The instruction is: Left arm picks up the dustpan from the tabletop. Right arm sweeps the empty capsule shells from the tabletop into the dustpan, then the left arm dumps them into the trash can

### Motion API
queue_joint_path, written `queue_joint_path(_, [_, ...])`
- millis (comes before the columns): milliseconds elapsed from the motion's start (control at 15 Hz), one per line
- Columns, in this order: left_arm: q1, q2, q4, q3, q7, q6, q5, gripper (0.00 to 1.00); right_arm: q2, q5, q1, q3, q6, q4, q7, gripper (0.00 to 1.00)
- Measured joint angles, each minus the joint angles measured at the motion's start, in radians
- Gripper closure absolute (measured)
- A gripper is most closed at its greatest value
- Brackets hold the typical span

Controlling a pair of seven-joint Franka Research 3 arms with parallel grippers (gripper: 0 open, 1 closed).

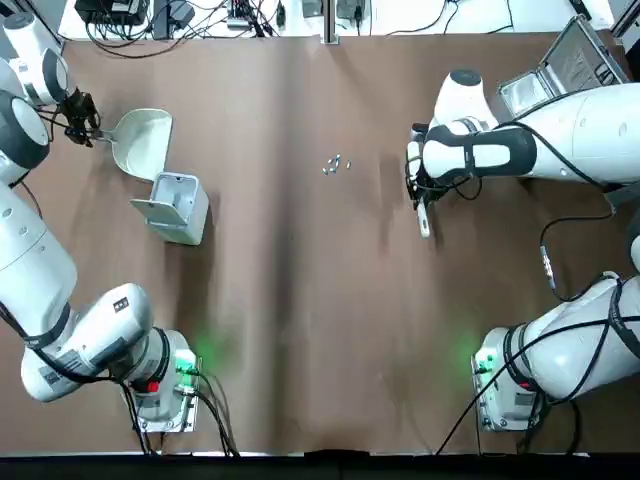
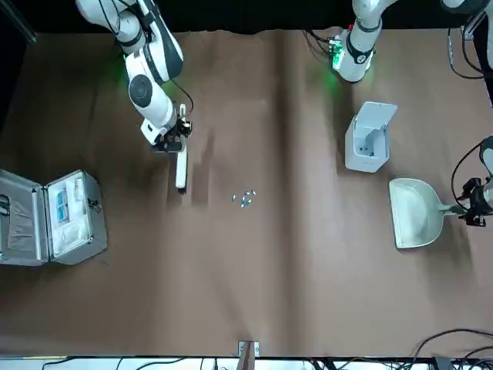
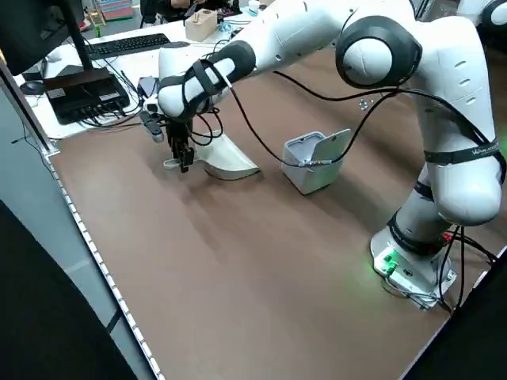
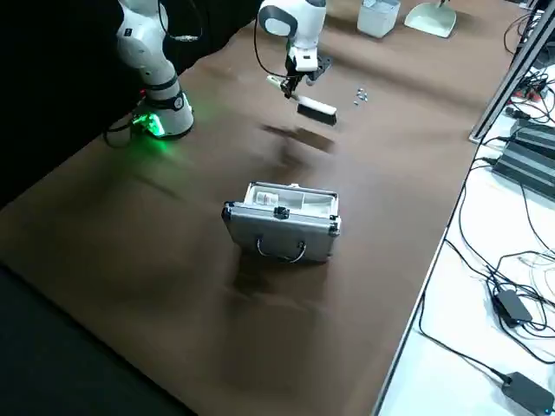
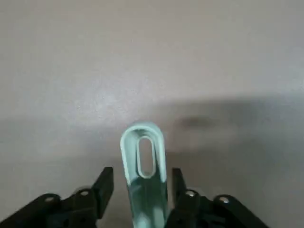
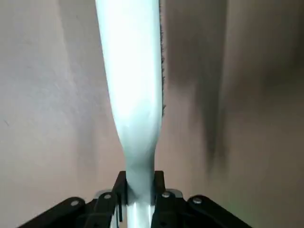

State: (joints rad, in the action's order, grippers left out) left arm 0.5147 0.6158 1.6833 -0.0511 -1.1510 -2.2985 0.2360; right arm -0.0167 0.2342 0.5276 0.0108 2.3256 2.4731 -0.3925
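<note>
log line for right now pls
left gripper: open around dustpan handle | right gripper: shut on brush | shells: on tabletop, unswept

White dustpan handle (image 5: 151, 199): running off the left wrist view's edge.
Long white brush (image 6: 133, 61): extending beyond the right wrist view's edge.

Matte brown tabletop (image 1: 320, 330), cream-white dustpan (image 1: 143, 142)

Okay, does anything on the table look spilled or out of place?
Yes, the small pale capsule shells lie loose on the brown tabletop, outside the dustpan and bin. Nothing looks damaged.
</note>
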Motion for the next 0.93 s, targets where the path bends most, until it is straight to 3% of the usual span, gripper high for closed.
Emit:
queue_joint_path(133, [0.000, 0.000, 0.000, 0.000, 0.000, 0.000, 0.000, 0.51, 0.000, 0.000, -0.012, -0.001, 0.000, -0.020, -0.015, 0.74])
queue_joint_path(333, [0.000, 0.000, 0.000, 0.000, 0.000, 0.000, 0.000, 0.56, -0.007, 0.000, -0.034, -0.003, -0.004, -0.061, -0.054, 0.74])
queue_joint_path(467, [0.000, 0.000, 0.001, -0.001, 0.003, -0.001, 0.002, 0.67, -0.044, 0.000, -0.060, -0.004, -0.060, -0.131, -0.092, 0.74])
queue_joint_path(733, [0.000, 0.000, 0.000, -0.001, 0.002, -0.001, 0.002, 0.67, -0.097, 0.000, -0.113, -0.005, -0.182, -0.261, -0.101, 0.74])
queue_joint_path(933, [-0.001, -0.016, -0.006, -0.014, -0.008, -0.002, 0.002, 0.67, -0.121, 0.000, -0.146, -0.006, -0.196, -0.316, -0.105, 0.74])
